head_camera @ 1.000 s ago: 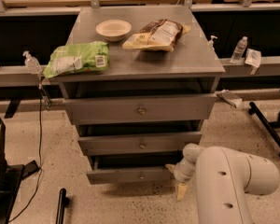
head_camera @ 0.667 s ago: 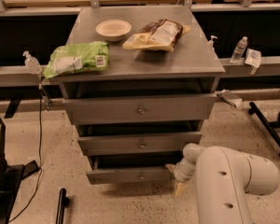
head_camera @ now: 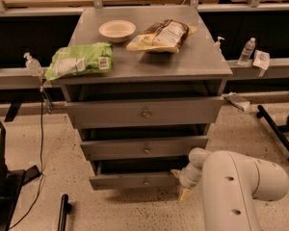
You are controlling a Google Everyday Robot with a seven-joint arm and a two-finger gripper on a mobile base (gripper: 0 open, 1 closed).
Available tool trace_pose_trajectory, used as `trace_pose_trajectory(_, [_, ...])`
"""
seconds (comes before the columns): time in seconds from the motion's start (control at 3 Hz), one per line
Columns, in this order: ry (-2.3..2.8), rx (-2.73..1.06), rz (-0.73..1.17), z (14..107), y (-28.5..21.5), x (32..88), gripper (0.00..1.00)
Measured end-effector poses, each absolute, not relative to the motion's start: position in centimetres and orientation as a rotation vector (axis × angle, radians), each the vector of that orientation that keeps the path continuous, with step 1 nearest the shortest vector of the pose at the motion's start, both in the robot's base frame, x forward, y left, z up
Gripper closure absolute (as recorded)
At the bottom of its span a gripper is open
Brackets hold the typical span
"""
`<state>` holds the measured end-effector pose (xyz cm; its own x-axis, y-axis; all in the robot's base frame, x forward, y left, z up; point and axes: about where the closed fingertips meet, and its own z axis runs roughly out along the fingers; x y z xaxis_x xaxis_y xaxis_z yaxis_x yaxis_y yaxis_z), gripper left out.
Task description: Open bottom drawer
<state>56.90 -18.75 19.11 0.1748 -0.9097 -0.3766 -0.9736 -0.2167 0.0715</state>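
The bottom drawer [head_camera: 135, 181] is the lowest and narrowest of three grey drawer fronts, each with a small round knob. It stands pulled out a little, with a dark gap above it. My gripper [head_camera: 180, 183] hangs at the right end of that drawer front, to the right of its knob [head_camera: 146, 181]. Its cream fingertips [head_camera: 184, 194] stand apart, one by the drawer's right corner and one lower, near the floor. The right end of the drawer front shows between them. My white arm [head_camera: 241, 186] fills the lower right.
The middle drawer [head_camera: 147, 148] and top drawer [head_camera: 144, 112] also stand slightly out. On the cabinet top lie a green bag [head_camera: 79, 60], a white bowl [head_camera: 117, 30] and a brown snack bag [head_camera: 161, 35]. Black stands and cables sit on the floor at left [head_camera: 5, 186] and right [head_camera: 279, 134].
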Motion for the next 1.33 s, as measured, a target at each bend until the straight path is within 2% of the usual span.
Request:
trace_pose_trajectory(0.67, [1.836, -2.261, 0.506, 19.44, -18.74, 57.04, 0.86])
trace_pose_trajectory(1.0, [1.836, -2.261, 0.506, 19.52, -18.74, 57.04, 0.89])
trace_pose_trajectory(1.33, [1.836, -2.261, 0.507, 19.51, -18.73, 57.03, 0.58])
